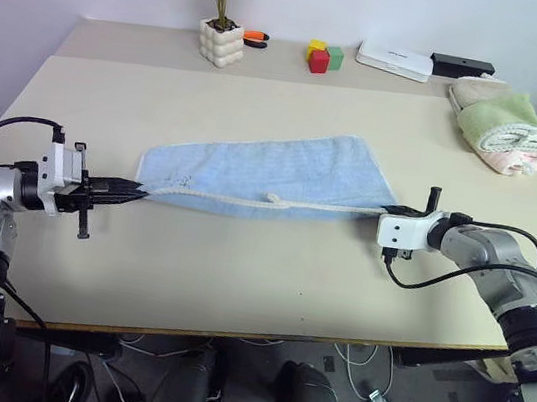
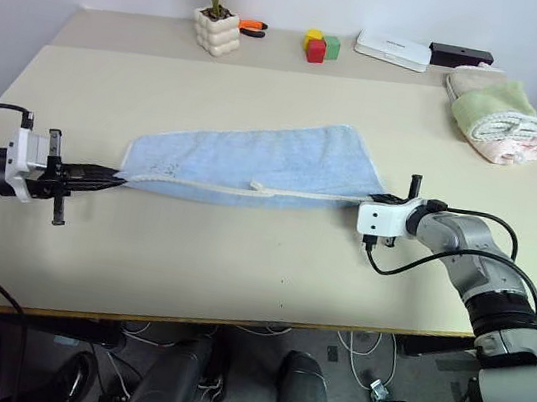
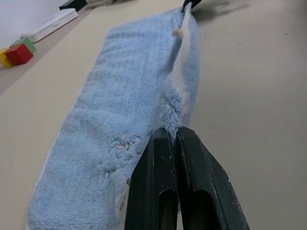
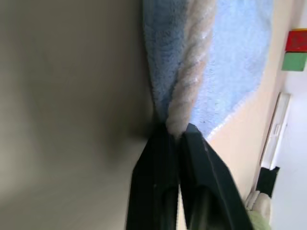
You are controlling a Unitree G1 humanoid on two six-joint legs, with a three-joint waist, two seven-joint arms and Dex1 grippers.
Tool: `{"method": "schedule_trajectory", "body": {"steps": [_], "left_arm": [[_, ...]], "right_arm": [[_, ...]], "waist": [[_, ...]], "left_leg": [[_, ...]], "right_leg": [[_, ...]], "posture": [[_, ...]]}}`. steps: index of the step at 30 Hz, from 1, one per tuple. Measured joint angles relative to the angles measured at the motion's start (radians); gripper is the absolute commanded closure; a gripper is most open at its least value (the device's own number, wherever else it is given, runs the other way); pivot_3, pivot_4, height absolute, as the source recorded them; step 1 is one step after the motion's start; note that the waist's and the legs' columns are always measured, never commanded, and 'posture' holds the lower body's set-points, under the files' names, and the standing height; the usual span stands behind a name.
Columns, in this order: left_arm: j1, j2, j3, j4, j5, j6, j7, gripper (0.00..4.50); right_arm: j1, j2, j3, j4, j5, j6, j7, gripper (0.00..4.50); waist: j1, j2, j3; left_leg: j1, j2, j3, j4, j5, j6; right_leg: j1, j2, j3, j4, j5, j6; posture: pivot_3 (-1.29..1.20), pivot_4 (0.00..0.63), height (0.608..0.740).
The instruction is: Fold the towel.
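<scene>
Towel [image 1: 273, 173], light blue terry, lies across the middle of the tan table [image 1: 237, 277], stretched long between my two arms. Its near long edge shows the whitish hem [image 1: 248, 201], drawn into a taut, rope-like line running from one gripper to the other, with a small white loop tag [image 1: 272, 198] sticking up about midway along it.

Left gripper [image 1: 138, 194]: I see its black fingers [image 3: 158, 191] pressed together on the towel's left corner; in the left wrist view the blue pile bunches right at the tips. Right gripper [image 1: 388, 213]: fingers [image 4: 158, 182] likewise pinched closed on the towel's right corner, where the twisted hem runs straight into them. Both corners look raised slightly off the surface; the far body of the cloth rests flat on the table.

Noted at the table's far edge: potted plant [image 1: 223, 12] in a white bumpy pot, coloured blocks [image 1: 322, 56], a flat white box [image 1: 396, 59], and a stack of green and pink rolled towels [image 1: 504, 127] at the far right, well apart from the blue one.
</scene>
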Motion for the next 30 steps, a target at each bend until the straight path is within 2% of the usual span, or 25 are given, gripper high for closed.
{"method": "schedule_trajectory", "body": {"steps": [2, 4, 9, 14, 18, 21, 26, 30], "left_arm": [[0.011, 0.003, 0.0, -0.001, 0.0, 0.009, 0.0, 4.5], [0.017, 0.009, -0.001, -0.003, 0.0, 0.017, -0.004, 4.5], [0.055, 0.042, 0.0, -0.018, -0.019, 0.045, -0.025, 4.5], [0.15, 0.102, -0.019, -0.049, -0.06, 0.063, -0.028, 4.5], [0.237, 0.157, -0.024, -0.11, -0.119, 0.084, -0.028, 4.5], [0.278, 0.161, -0.026, -0.136, -0.151, 0.104, -0.028, 4.5], [0.255, 0.153, -0.026, -0.136, -0.159, 0.123, -0.028, 4.5], [0.166, 0.108, -0.021, -0.104, -0.159, 0.134, -0.023, 4.5]], "right_arm": [[0.0, -0.007, -0.001, -0.002, 0.006, -0.007, 0.016, 4.44], [0.03, -0.041, -0.021, -0.057, 0.07, 0.008, 0.114, 4.44], [0.204, -0.194, -0.096, -0.338, 0.325, 0.14, 0.457, 4.44], [0.368, -0.286, -0.187, -0.584, 0.518, 0.314, 0.64, 4.44], [0.537, -0.363, -0.28, -0.773, 0.624, 0.428, 0.721, 4.44], [0.583, -0.383, -0.336, -0.835, 0.666, 0.489, 0.742, 4.44], [0.548, -0.38, -0.344, -0.814, 0.66, 0.503, 0.72, 4.44], [0.422, -0.34, -0.297, -0.733, 0.613, 0.469, 0.694, 4.44]], "waist": [[0.0, 0.0, 0.0], [0.005, 0.0, 0.0], [0.004, 0.001, 0.0], [0.001, 0.001, 0.0], [0.008, 0.002, 0.001], [0.007, 0.002, 0.001], [0.008, 0.002, 0.001], [0.006, 0.002, 0.001]], "left_leg": [[0.0, 0.0, 0.0, 0.0, 0.0, 0.0], [0.0, 0.0, 0.0, 0.0, -0.001, 0.002], [-0.001, 0.0, 0.0, 0.0, -0.003, 0.004], [0.0, 0.002, -0.001, 0.0, -0.004, 0.002], [-0.001, 0.002, -0.001, -0.002, -0.005, 0.001], [-0.001, 0.002, -0.001, -0.002, -0.005, 0.001], [-0.002, 0.002, -0.001, -0.004, -0.005, 0.001], [-0.002, 0.002, 0.0, -0.005, -0.005, 0.0]], "right_leg": [[0.0, 0.0, 0.0, 0.0, 0.0, 0.0], [0.0, 0.0, 0.0, 0.0, 0.0, 0.0], [0.001, -0.002, -0.001, -0.001, 0.0, 0.001], [-0.001, -0.003, -0.001, -0.001, 0.0, 0.0], [-0.002, -0.004, 0.0, -0.003, 0.0, 0.0], [-0.001, -0.004, 0.0, -0.004, 0.0, -0.001], [-0.003, -0.004, 0.0, -0.006, -0.001, -0.001], [-0.005, -0.004, -0.001, -0.006, 0.0, -0.001]], "posture": [[0.0, 0.15, 0.74], [0.0, 0.15, 0.74], [0.0, 0.15, 0.74], [0.0, 0.15, 0.74], [0.0, 0.15, 0.74], [0.0, 0.15, 0.74], [0.0, 0.15, 0.74], [0.0, 0.15, 0.74]]}}
